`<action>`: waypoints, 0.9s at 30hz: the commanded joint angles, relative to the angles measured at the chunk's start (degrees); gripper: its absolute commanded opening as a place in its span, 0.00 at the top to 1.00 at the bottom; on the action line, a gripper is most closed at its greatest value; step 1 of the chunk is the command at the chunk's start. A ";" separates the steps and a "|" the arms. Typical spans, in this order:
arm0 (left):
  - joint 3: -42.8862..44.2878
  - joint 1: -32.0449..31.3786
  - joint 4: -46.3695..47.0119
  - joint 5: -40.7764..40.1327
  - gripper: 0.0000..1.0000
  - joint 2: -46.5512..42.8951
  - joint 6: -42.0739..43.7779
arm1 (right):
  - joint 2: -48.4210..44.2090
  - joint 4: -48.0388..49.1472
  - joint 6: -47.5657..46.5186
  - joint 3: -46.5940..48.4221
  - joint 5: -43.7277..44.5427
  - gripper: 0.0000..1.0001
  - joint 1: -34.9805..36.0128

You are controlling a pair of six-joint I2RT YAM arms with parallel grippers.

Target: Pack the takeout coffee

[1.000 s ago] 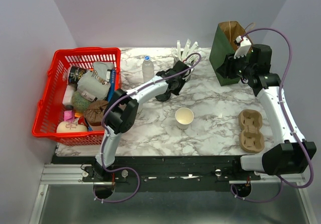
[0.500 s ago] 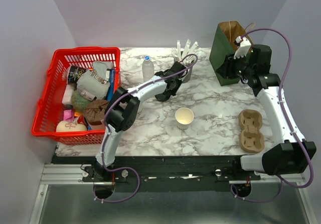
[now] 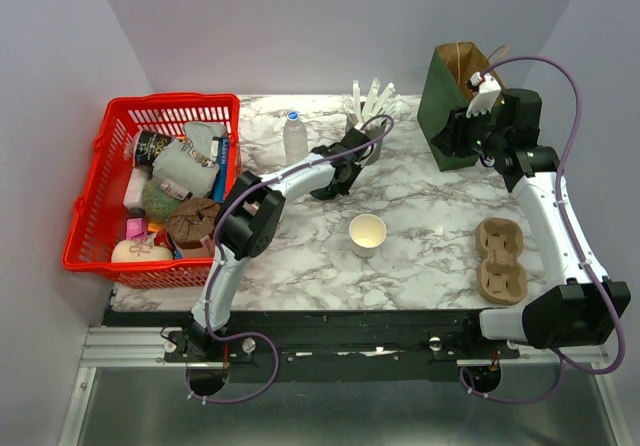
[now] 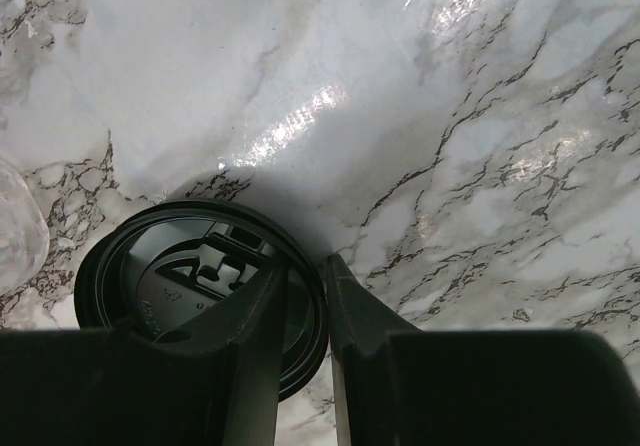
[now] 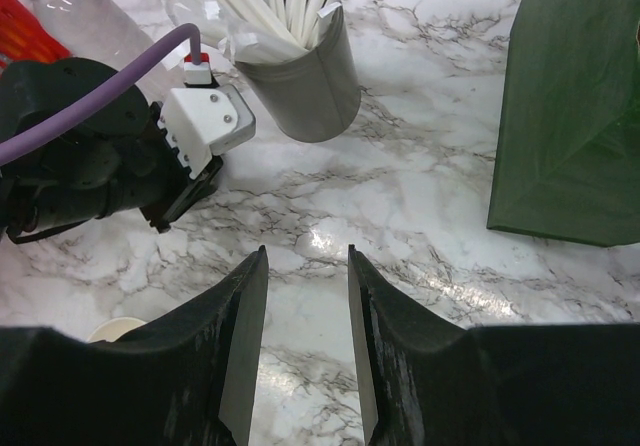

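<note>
**While the left fingers straddle the coffee lid, the right gripper hangs spread and empty**

Where the white-veined marble table [image 3: 430, 256] ends on the left, a red plastic basket [image 3: 88, 216] sits heaped with packets. At the far right stands a dark green paper bag [image 3: 450, 116], and the right gripper [image 5: 307, 249] hovers beside it, fingers parted with nothing between them. A brown pulp cup carrier [image 3: 500, 258] lies near the right edge. A grey cup of white sticks [image 5: 305, 86] and a clear plastic bottle [image 3: 294, 136] stand at the back. A plain cream paper cup [image 3: 367, 234] stands open mid-table. The black round coffee [image 4: 170, 276] lid lies loose on the table just in front of the grey cup. The left gripper [image 4: 305, 263] straddles the lid's rim with a narrow gap. Whether it presses, I cannot tell.
</note>
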 commanded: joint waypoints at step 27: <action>3.01 1.67 0.22 3.56 0.65 -2.01 -2.30 | 0.70 0.15 0.18 -0.84 0.11 0.53 -0.57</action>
